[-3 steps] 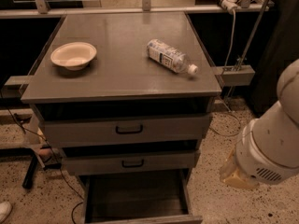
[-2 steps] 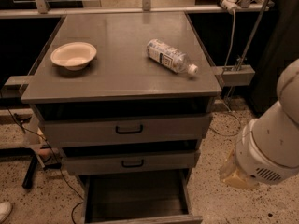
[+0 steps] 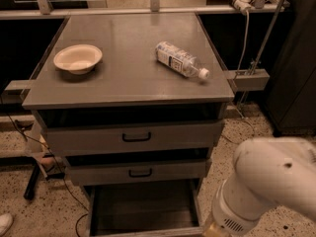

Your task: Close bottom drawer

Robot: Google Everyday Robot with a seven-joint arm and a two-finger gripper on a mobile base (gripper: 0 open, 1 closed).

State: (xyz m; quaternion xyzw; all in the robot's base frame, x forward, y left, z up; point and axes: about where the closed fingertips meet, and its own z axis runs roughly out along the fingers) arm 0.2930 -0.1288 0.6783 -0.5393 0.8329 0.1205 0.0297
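Note:
The bottom drawer of the grey metal cabinet is pulled out towards me. Its bare inside shows, and its front panel lies along the lower edge of the camera view, with the handle hidden. Above it, the middle drawer and the top drawer each stand slightly out and carry a black loop handle. My white arm fills the lower right, just right of the open drawer. The gripper itself is just in view at the picture's bottom edge.
A cream bowl and a plastic bottle lying on its side rest on the cabinet top. A metal stand with cables is at the right. Cables and a black leg are on the speckled floor at the left.
My arm has swung down and left, closer to the right side of the open bottom drawer. The drawers, bowl and bottle have not moved.

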